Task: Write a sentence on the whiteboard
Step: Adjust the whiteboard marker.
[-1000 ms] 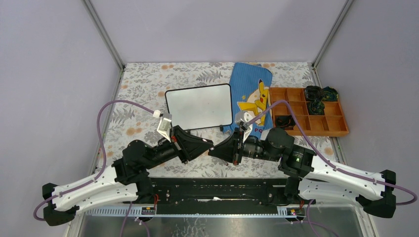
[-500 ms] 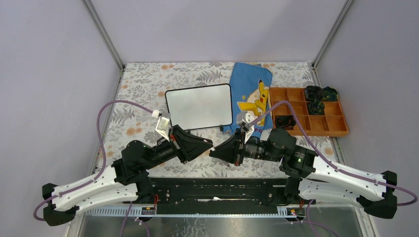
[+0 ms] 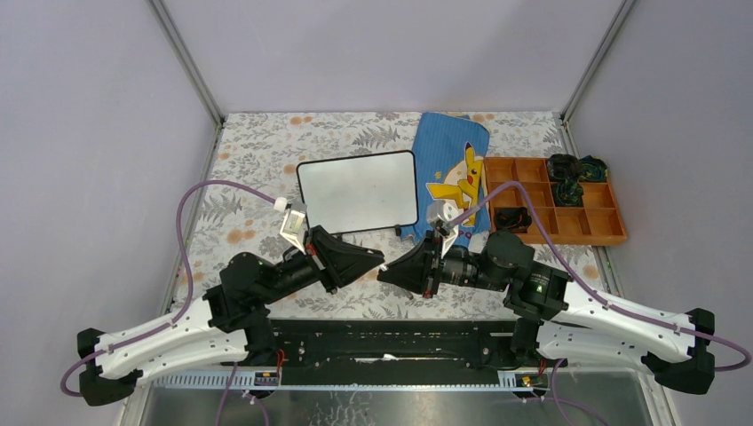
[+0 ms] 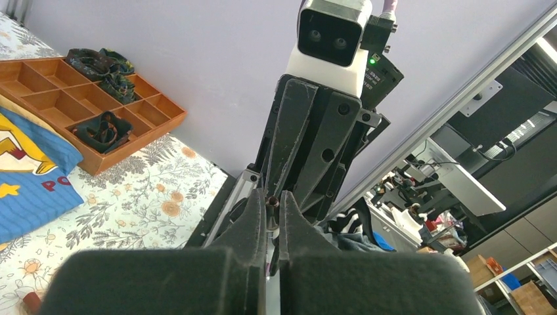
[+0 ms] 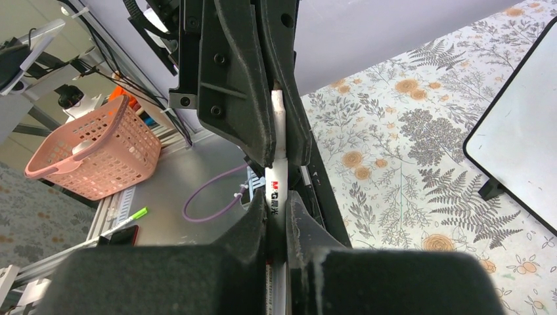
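Observation:
The whiteboard [image 3: 358, 191] lies blank on the flowered cloth, in front of both arms; its corner also shows in the right wrist view [image 5: 519, 151]. My two grippers meet tip to tip above the near table edge. My right gripper [image 5: 276, 200] is shut on the barrel of a white marker [image 5: 276, 170]. The marker's far end runs between the fingers of my left gripper [image 3: 380, 262]. In the left wrist view the left gripper [image 4: 272, 203] is shut on the marker's dark round end [image 4: 272, 202].
A blue Pikachu pouch [image 3: 453, 177] lies right of the whiteboard. Beyond it stands an orange compartment tray [image 3: 555, 202] holding dark items. Off the table, a pink basket [image 5: 92, 154] and a green pen [image 5: 131, 215] sit to the left.
Both grippers have barely moved, staying tip to tip. The whiteboard, pouch and tray have not moved.

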`<state>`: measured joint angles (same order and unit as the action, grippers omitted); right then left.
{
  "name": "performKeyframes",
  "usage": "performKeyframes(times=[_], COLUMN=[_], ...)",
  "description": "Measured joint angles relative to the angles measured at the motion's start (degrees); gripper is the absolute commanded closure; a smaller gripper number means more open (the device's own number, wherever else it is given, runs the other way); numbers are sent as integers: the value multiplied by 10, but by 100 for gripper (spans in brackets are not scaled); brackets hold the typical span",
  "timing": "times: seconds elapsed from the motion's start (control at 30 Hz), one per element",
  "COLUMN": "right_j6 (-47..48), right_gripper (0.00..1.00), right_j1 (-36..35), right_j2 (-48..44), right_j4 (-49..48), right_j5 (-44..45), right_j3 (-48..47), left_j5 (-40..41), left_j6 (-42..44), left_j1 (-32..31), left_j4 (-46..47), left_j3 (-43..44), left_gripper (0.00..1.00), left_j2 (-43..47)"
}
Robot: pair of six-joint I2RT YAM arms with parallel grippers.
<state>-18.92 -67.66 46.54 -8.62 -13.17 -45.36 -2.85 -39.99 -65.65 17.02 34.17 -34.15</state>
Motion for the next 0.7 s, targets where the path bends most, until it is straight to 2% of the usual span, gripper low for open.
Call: performKeyframes(times=[0.13, 0.2, 0.27, 0.33, 0.43, 0.7], right_j6=[-7, -12, -21, -33, -56, -115], right_gripper=[54, 39, 30, 24, 21, 24], right_j1=[0, 0, 0, 0, 0, 0], right_j2=[0, -1, -6, -16, -31, -26], right_j4=[-1, -4, -19, -38, -63, -146], right_j5=[0, 1, 6, 19, 48, 110], right_j3=[3, 4, 13, 27, 42, 44], left_j5=[7, 21, 38, 60, 92, 175], left_j6=[-5, -14, -22, -33, -48, -98], left_j1=[0, 0, 0, 0, 0, 0], left_j4=[12, 24, 40, 61, 101, 214], left_j3=[-11, -21, -34, -49, -71, -93], left_gripper=[100, 100, 100, 100, 100, 100], left_j2=[7, 12, 19, 27, 36, 16])
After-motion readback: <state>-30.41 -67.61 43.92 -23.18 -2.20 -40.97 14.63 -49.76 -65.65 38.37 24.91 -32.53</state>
